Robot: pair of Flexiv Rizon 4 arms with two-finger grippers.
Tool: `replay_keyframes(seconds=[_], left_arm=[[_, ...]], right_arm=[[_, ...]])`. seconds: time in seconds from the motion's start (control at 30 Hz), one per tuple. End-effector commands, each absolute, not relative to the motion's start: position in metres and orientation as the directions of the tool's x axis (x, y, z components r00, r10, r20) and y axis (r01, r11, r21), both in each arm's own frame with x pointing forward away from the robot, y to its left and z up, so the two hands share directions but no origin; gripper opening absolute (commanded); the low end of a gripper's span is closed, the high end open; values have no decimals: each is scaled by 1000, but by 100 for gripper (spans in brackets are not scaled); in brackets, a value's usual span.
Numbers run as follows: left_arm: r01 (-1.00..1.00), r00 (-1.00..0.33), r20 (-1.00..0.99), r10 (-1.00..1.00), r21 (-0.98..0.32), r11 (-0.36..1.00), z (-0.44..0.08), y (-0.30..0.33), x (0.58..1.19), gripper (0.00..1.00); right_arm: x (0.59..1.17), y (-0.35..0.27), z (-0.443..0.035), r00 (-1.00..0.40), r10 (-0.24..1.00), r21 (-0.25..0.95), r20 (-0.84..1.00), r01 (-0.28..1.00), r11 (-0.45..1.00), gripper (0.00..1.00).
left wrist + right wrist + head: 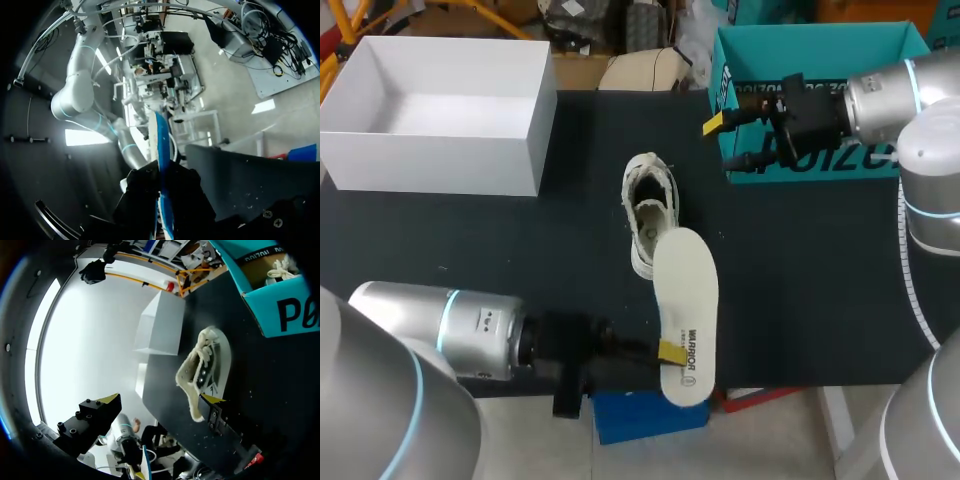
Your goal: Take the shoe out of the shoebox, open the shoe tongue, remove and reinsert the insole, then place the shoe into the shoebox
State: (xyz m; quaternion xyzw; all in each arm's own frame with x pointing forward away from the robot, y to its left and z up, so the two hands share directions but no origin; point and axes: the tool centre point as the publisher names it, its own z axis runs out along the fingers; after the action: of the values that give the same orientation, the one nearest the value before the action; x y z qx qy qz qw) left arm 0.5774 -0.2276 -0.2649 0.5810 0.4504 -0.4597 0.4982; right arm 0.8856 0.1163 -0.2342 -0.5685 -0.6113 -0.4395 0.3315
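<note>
A white shoe (650, 208) lies on its sole in the middle of the black table, its mouth open upward. A white insole (687, 300) overlaps its near end and reaches past the table's front edge. My left gripper (670, 352) is shut on the insole's near part. In the left wrist view the insole (160, 145) stands edge-on between the dark fingers of that gripper (162, 180). My right gripper (723, 142) hovers open and empty beyond the shoe, by the teal box. In the right wrist view the shoe (207, 365) lies ahead of the open right gripper (162, 399).
The empty white shoebox (440, 110) stands open at the back left, also visible as the white shoebox (162, 330) past the shoe. A teal box (820, 100) stands at the back right; this teal box (280, 300) holds something white. Bare black table (500, 250) lies left of the shoe.
</note>
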Motion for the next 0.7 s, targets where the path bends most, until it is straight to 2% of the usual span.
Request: replay_keyframes(seconds=[0.03, 0.7], left_arm=[[983, 158, -984, 87, 148, -112, -266, -223, 594, 0], [982, 172, -977, 125, 160, -102, -268, -199, 676, 0]], right_arm=[[885, 117, -235, -134, 404, 161, 905, 986, -34, 100], [885, 117, -235, -134, 404, 161, 905, 986, -34, 100]])
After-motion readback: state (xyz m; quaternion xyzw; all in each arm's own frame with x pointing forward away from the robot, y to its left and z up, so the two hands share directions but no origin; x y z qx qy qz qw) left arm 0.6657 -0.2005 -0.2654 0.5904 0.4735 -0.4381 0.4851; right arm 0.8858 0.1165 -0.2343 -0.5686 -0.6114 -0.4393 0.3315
